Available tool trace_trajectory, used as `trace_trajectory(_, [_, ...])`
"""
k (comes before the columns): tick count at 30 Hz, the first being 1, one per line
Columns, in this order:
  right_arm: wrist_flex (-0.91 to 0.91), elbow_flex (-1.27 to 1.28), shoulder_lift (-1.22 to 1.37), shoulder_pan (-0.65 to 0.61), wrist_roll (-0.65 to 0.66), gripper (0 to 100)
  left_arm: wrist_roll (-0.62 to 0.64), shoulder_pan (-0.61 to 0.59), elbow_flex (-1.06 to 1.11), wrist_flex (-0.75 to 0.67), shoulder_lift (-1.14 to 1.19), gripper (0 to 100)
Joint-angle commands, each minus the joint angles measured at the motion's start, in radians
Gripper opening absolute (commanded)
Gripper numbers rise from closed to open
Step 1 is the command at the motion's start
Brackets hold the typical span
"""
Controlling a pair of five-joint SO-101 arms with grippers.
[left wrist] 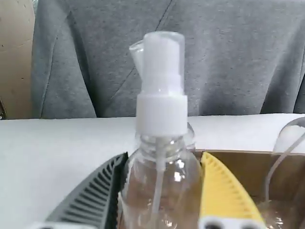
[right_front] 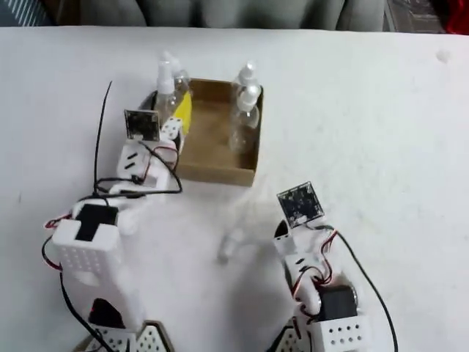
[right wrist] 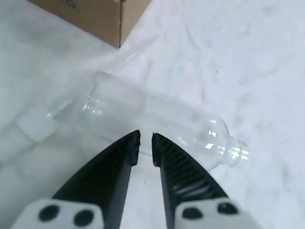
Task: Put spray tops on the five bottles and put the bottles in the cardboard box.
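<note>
- On the white table, the brown cardboard box held three spray-topped clear plastic bottles.
- The left gripper grasped another topped bottle at the box's left wall.
- The right gripper, slightly open and empty, hung over a topless bottle lying nearer.

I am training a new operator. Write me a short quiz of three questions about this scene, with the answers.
1. True or false: the lying bottle on the table has a spray top on it.
2. The fingers of the left gripper hold: A) a bottle with a spray top; B) a loose cap; C) nothing.
3. Fill in: the lying bottle is ___ the cardboard box (inside/outside).
Key: 1 false; 2 A; 3 outside.
</note>
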Motion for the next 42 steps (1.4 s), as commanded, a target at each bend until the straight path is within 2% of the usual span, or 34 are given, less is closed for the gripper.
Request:
trace_trajectory(1, [0.007,0.014,0.010,0.012,0.009,1.6,-0.012,-0.008,-0.058,-0.035,0.001,2])
trace_trajectory(21, [0.007,0.014,0.010,0.012,0.009,1.6,-0.012,-0.007,-0.061,-0.031,0.038,3])
trace_trajectory(23, [0.007,0.015,0.010,0.012,0.009,1.6,-0.012,-0.008,-0.061,-0.031,0.038,5])
trace_trajectory(28, [0.007,0.015,0.010,0.012,0.009,1.6,-0.011,-0.008,-0.054,-0.028,0.038,18])
trace_trajectory(42, [0.007,0.015,0.010,0.012,0.009,1.6,-0.009,-0.010,-0.052,-0.028,0.038,19])
